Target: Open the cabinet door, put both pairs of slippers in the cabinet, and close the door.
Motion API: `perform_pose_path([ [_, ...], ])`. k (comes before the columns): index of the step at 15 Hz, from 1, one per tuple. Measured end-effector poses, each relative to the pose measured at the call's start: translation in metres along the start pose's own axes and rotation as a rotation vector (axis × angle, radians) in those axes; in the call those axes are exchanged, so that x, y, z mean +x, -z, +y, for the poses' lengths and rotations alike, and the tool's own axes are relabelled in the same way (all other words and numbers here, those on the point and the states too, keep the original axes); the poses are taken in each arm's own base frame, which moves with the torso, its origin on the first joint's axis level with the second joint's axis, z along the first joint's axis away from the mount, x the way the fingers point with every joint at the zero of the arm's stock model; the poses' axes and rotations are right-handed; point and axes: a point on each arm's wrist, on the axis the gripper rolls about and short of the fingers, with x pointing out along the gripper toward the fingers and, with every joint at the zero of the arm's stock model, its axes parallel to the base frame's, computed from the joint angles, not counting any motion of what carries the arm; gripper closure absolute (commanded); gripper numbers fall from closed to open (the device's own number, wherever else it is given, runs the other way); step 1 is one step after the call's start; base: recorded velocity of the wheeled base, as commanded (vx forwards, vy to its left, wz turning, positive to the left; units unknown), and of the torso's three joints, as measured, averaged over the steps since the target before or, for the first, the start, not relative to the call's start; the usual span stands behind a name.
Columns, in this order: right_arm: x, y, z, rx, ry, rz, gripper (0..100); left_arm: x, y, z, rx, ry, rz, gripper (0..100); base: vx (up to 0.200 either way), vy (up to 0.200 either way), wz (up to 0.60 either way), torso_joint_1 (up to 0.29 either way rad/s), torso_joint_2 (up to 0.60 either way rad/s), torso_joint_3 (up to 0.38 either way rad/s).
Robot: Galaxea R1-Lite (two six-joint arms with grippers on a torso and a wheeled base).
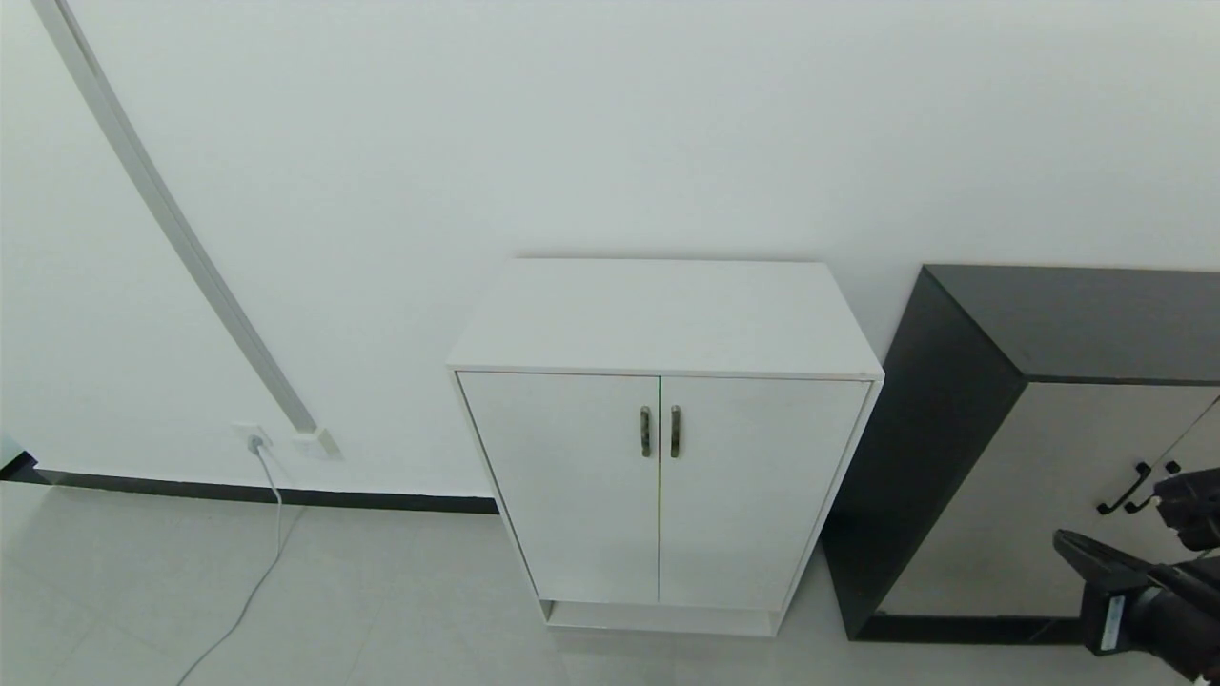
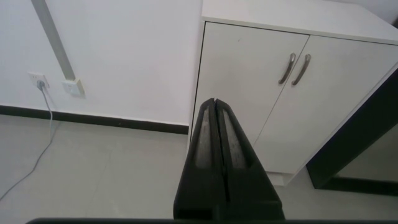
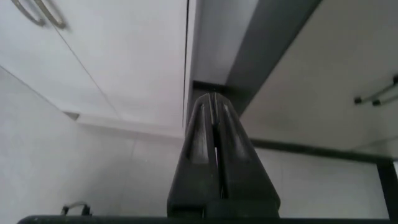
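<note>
A white two-door cabinet [image 1: 662, 448] stands against the wall, both doors closed, with two dark metal handles [image 1: 660, 431] side by side at the middle seam. The left wrist view shows the cabinet [image 2: 292, 93] and its handles [image 2: 295, 68] ahead of my left gripper [image 2: 215, 102], which is shut and empty. My right gripper [image 3: 214, 98] is also shut with nothing in it, low beside the white cabinet's right side [image 3: 130, 56]. In the head view the right gripper [image 1: 1072, 541] sits at the lower right, in front of the dark cabinet.
A black cabinet [image 1: 1039, 419] with grey doors and black handles [image 1: 1134, 486] stands right of the white one. A wall socket [image 1: 255, 440] with a grey cable [image 1: 262, 562] trailing over the tiled floor is at the left. A cable duct [image 1: 162, 210] runs up the wall.
</note>
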Motion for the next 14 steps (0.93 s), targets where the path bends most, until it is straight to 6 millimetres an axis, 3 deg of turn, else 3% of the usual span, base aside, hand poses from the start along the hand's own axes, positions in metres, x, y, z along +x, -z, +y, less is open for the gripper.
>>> perform_pose_path([
  [4, -0.044, 0.018, -0.009, -0.010, -0.055, 0.124, 100, 0.000, 0.000, 0.000, 0.001, 0.000, 0.000, 100, 0.000, 0.000, 0.00, 0.000, 0.00, 0.000],
  [8, -0.085, 0.049, -0.014, -0.021, -0.208, 0.272, 100, 0.000, 0.000, 0.000, 0.002, 0.000, 0.000, 100, 0.000, 0.000, 0.00, 0.000, 0.00, 0.000],
  [14, -0.103, 0.063, -0.016, -0.038, -0.262, 0.295, 100, 0.000, 0.000, 0.000, 0.001, 0.000, 0.000, 100, 0.000, 0.000, 0.00, 0.000, 0.00, 0.000],
])
